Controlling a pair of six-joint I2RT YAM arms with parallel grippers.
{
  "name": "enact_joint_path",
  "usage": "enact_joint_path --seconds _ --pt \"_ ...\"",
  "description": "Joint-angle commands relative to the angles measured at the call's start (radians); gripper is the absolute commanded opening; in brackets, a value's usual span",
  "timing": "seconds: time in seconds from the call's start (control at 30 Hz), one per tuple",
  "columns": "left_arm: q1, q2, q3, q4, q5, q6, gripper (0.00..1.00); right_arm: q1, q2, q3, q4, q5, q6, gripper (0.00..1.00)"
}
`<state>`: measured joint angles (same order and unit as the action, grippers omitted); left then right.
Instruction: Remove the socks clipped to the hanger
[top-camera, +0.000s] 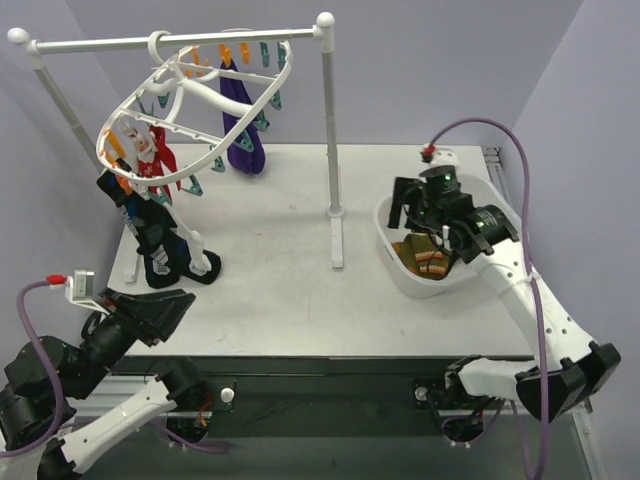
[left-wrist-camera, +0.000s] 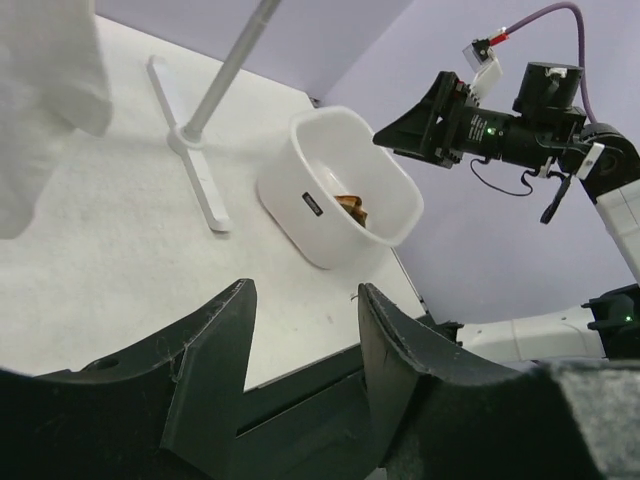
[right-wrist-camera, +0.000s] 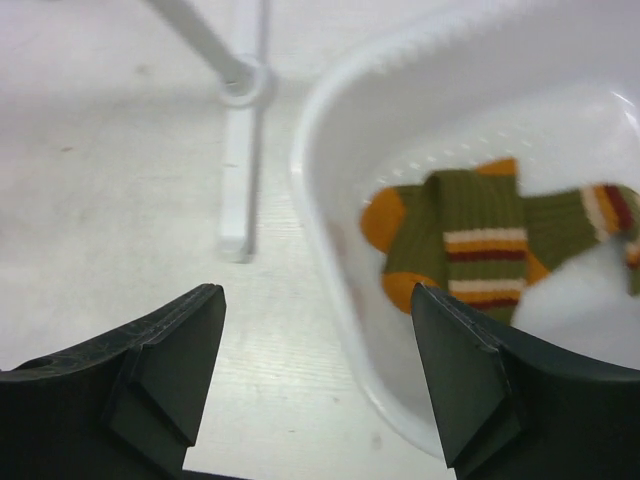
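The white oval hanger (top-camera: 200, 95) hangs tilted from the rail at the back left. Clipped to it are a purple sock (top-camera: 243, 125), a red-and-white sock (top-camera: 152, 158) and a black-navy sock (top-camera: 160, 240) that reaches the table. A white sock (left-wrist-camera: 45, 90) shows at the left wrist view's upper left. An olive striped sock (right-wrist-camera: 480, 240) lies in the white basin (top-camera: 400, 272). My left gripper (top-camera: 165, 305) (left-wrist-camera: 305, 290) is open and empty, high, in front of the black-navy sock. My right gripper (top-camera: 415, 205) (right-wrist-camera: 318, 295) is open and empty over the basin's left rim.
The white rail stand (top-camera: 328, 120) has its pole and foot (right-wrist-camera: 240, 190) at mid-table, just left of the basin (right-wrist-camera: 330, 250). The basin also shows in the left wrist view (left-wrist-camera: 300, 200). Purple walls close in left, back and right.
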<state>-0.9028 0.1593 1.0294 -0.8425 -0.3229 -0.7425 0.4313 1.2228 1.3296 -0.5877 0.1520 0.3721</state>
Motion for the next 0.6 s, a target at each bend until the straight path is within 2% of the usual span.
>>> enact_joint_path --seconds 0.0,0.03,0.1,0.13,0.2,0.23,0.3,0.43,0.57 --pt "-0.002 -0.035 0.057 -0.069 -0.1 0.045 0.56 0.207 0.096 0.037 0.142 0.069 -0.036 0.77" --pt "-0.002 -0.04 0.064 -0.081 -0.108 0.051 0.55 0.278 0.113 0.037 0.223 0.066 -0.029 0.77" --pt "-0.002 -0.041 0.092 -0.101 -0.122 0.055 0.55 0.34 0.164 0.022 0.325 0.041 -0.029 0.77" --pt "-0.004 -0.043 0.101 -0.124 -0.131 0.063 0.55 0.413 0.182 0.011 0.448 0.031 -0.03 0.78" --pt "-0.002 -0.044 0.119 -0.144 -0.156 0.068 0.55 0.481 0.243 -0.027 0.579 0.012 -0.05 0.79" --pt "-0.004 -0.052 0.132 -0.156 -0.166 0.072 0.55 0.533 0.269 -0.036 0.741 0.001 -0.056 0.8" --pt "-0.004 -0.063 0.139 -0.165 -0.18 0.077 0.55 0.589 0.36 -0.038 0.915 0.001 -0.091 0.81" --pt "-0.004 -0.09 0.152 -0.196 -0.196 0.074 0.54 0.675 0.529 0.037 1.107 -0.008 -0.136 0.81" --pt "-0.004 -0.101 0.141 -0.187 -0.179 0.072 0.55 0.718 0.69 0.17 1.143 -0.031 -0.165 0.78"
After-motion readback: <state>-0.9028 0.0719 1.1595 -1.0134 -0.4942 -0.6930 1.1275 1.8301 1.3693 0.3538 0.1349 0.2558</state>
